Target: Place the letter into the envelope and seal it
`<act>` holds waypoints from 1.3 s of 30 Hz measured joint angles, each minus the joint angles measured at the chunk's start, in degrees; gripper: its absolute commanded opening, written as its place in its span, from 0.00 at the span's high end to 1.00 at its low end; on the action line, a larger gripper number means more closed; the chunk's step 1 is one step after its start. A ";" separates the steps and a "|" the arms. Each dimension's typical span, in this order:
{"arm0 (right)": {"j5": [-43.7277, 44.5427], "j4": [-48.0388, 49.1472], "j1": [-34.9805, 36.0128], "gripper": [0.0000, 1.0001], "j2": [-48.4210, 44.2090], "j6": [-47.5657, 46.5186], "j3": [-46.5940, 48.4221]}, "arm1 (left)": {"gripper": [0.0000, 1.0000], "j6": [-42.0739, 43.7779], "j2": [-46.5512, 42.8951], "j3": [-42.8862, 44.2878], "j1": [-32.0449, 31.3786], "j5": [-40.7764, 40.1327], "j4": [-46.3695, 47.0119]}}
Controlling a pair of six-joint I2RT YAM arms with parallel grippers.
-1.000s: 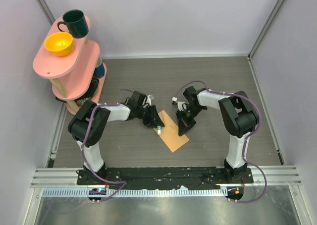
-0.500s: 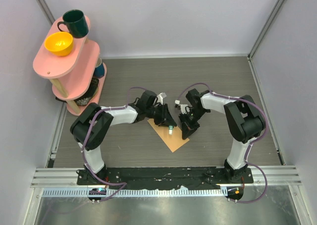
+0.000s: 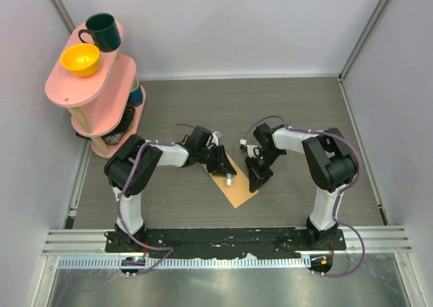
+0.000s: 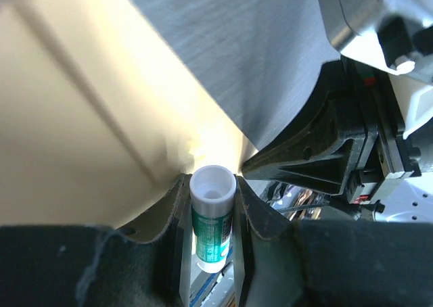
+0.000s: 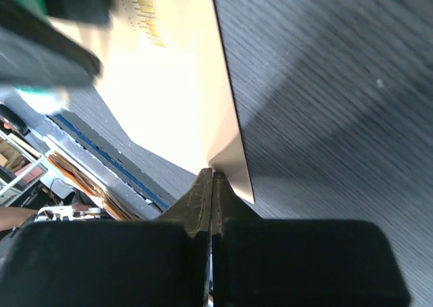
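Standing by the rig, I'd say this is the sealing step, not the stuffing one: the left end effector point(image 3: 225, 174) is closed on a small glue stick point(image 3: 229, 180), green body and white tip, held down at the envelope point(image 3: 238, 195), which lies flat and slantwise on the tabletop point(image 3: 298, 117) between the two arms. The right end effector point(image 3: 256, 181) has its fingers drawn fully together, with the tips on the envelope's right-hand edge near a corner. From its own wrist camera I cannot tell whether it pinches the paper or merely pins it down. My guess is that the next move calls for the glue tip to go on being rubbed back and forth along the envelope while the other arm keeps the paper from sliding, and then for the flap to be folded over and pressed. The letter is nowhere to be seen. It may be inside, but nothing shows that. The flap is hard to pick out too, since from above the left arm covers the envelope's upper end and the wrist views wash the paper out to a pale glare.
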 measured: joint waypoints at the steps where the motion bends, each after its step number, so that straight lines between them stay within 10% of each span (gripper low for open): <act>1: 0.04 -0.02 0.00 0.99 0.00 0.15 -0.02 | 1.00 0.63 -0.37 -0.33 1.09 0.13 -0.48; 39: 0.09 -0.07 0.00 0.99 0.02 0.42 0.11 | 1.00 6.60 -4.59 -0.39 3.34 0.46 -8.59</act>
